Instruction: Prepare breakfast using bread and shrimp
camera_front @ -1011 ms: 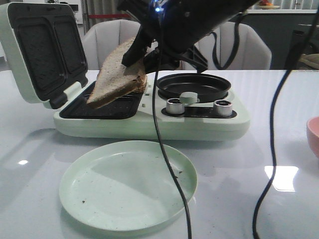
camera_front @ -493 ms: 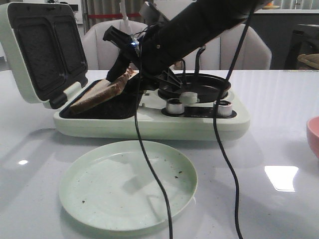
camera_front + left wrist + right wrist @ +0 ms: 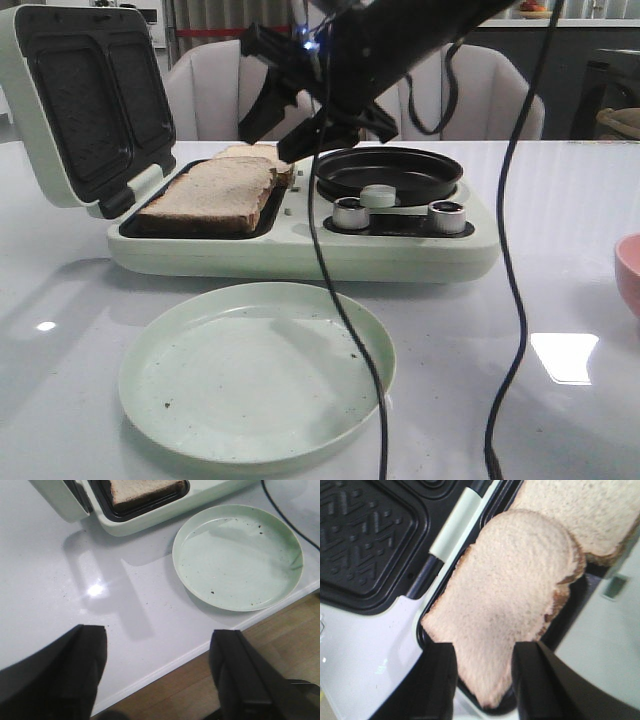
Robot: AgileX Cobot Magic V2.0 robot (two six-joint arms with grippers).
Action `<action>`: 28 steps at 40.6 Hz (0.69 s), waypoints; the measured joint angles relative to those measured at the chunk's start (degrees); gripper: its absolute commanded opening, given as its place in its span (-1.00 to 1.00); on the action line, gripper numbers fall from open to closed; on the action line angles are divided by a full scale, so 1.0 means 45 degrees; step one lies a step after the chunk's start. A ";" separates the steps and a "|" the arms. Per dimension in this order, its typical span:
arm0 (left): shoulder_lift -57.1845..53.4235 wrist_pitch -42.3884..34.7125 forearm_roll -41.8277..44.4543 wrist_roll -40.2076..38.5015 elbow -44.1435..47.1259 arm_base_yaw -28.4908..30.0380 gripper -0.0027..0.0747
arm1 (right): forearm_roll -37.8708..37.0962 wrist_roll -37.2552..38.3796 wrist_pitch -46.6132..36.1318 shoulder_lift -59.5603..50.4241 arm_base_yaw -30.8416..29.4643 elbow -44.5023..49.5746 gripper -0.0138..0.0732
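white and glossy, the table (image 3: 560,250) in front of you carried a pale green sandwich maker (image 3: 300,245) with its lid (image 3: 85,105) thrown back, a pale green plate (image 3: 258,370) nearer the camera, and the rim of a pink bowl (image 3: 630,270) at the right edge; pale upholstered chairs (image 3: 215,85) stood behind the table.

a second before, your right gripper (image 3: 285,125) held a slice tilted steeply over the dark grill tray (image 3: 200,222); half a second before, it was lowering that slice. at this moment the bread (image 3: 215,190) lay flat in the tray, one slice overlapping the other, and your right gripper had lifted clear above it, jaws parted and holding nothing.

the top slice's long axis ran from the tray's front left corner back toward the round pan (image 3: 388,172), its rounded top toward the rear, where the second slice showed beneath it. in the right wrist view the upper slice (image 3: 505,600) covered part of the lower one (image 3: 580,510).

your left gripper (image 3: 160,675) hung over the table's near edge, fingers (image 3: 235,675) wide apart and empty, well apart from the plate (image 3: 280,587).
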 measured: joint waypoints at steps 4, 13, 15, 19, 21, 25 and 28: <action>0.0000 0.0000 0.0000 0.0000 0.0000 0.0000 0.34 | -0.2066 0.1212 0.0886 -0.0915 -0.0286 0.0000 0.22; 0.0000 0.0000 0.0200 0.0000 0.0000 0.0000 0.34 | -0.7844 0.3892 0.2278 -0.4155 0.0072 0.1003 0.22; 0.0000 0.0000 0.0231 0.0000 0.0000 0.0000 0.34 | -0.8939 0.4567 0.2417 -0.5160 0.0221 0.1552 0.22; 0.0000 0.0000 0.0258 0.0000 0.0000 0.0000 0.34 | -1.1144 0.6131 0.2762 -0.6936 0.0309 0.2815 0.22; 0.0000 0.0000 0.0281 0.0000 0.0000 0.0000 0.34 | -1.2224 0.6938 0.3023 -0.7805 0.0309 0.3494 0.22; 0.0000 -0.0022 0.0281 0.0000 0.0000 0.0000 0.34 | -1.3985 0.8313 0.3438 -0.9494 0.0309 0.4895 0.22; 0.0000 -0.0021 0.0281 0.0000 0.0000 0.0000 0.34 | -1.4498 0.8893 0.3530 -1.0726 0.0309 0.6025 0.22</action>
